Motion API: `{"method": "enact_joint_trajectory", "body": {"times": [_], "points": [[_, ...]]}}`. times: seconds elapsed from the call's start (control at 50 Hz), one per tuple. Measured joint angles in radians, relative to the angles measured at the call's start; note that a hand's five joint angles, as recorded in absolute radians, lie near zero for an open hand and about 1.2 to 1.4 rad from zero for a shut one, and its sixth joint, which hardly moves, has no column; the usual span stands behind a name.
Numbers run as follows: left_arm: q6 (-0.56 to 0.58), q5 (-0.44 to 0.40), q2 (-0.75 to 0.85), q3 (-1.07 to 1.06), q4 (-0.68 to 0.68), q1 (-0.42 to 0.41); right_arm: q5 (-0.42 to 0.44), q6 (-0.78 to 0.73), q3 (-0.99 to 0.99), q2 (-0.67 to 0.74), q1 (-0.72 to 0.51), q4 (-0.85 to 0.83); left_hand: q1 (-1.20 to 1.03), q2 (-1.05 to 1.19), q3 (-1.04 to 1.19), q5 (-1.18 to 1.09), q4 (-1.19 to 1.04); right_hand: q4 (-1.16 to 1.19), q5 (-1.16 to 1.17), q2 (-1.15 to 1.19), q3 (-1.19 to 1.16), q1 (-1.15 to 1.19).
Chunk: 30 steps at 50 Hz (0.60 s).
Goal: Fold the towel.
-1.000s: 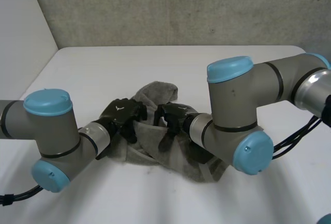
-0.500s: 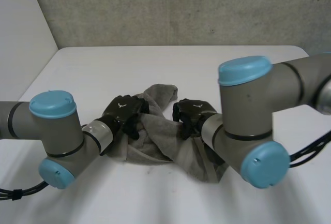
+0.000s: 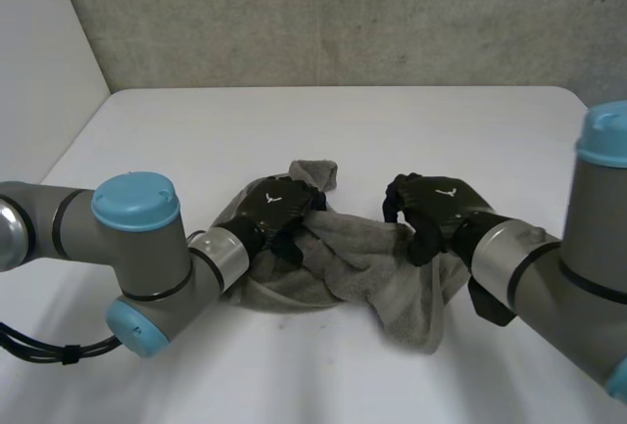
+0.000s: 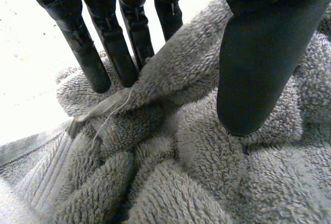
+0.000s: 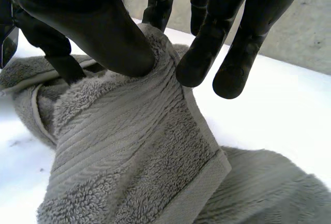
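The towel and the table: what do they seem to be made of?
The towel looks like grey terry cloth, probably cotton: fuzzy loops cover it, with a flat woven band along its hem. The table has a smooth, matte white top, perhaps laminate or painted board.

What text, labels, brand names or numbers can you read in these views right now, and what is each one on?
No readable words or numbers in any view.
Left robot hand: a small white emblem on its back, a shape rather than letters.
Right robot hand: the same emblem on its back.
Towel: plain grey, no lettering.
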State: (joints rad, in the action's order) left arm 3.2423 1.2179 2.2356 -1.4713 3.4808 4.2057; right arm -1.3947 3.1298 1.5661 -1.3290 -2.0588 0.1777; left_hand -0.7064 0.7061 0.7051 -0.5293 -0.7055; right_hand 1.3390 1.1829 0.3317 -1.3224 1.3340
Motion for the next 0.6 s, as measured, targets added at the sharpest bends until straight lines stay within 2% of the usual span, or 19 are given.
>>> {"method": "enact_joint_trajectory", "body": {"times": [0.28,0.44,0.5,0.6], "points": [[-0.004,0.003,0.032,0.082,0.008,-0.051,0.090,-0.017,0.098,-0.192,0.067,0.000,-0.089,0.090,0.091,-0.085,-0.088,0.000,0.000,0.000,0.000,0.000],[0.002,0.012,0.064,0.107,0.026,-0.094,0.115,-0.023,0.135,-0.242,0.088,-0.002,-0.431,0.438,0.431,-0.431,-0.434,0.000,0.000,0.000,0.000,0.003],[0.006,0.046,0.082,0.118,0.047,-0.098,0.115,-0.044,0.134,-0.239,0.094,-0.006,-0.466,0.482,0.481,-0.475,-0.482,0.000,0.000,0.000,0.000,0.003],[0.009,0.167,0.099,0.147,0.093,-0.089,0.110,-0.112,0.111,-0.203,0.113,-0.031,-0.486,0.507,0.506,-0.496,-0.507,0.000,0.000,0.000,0.000,0.003]]}}
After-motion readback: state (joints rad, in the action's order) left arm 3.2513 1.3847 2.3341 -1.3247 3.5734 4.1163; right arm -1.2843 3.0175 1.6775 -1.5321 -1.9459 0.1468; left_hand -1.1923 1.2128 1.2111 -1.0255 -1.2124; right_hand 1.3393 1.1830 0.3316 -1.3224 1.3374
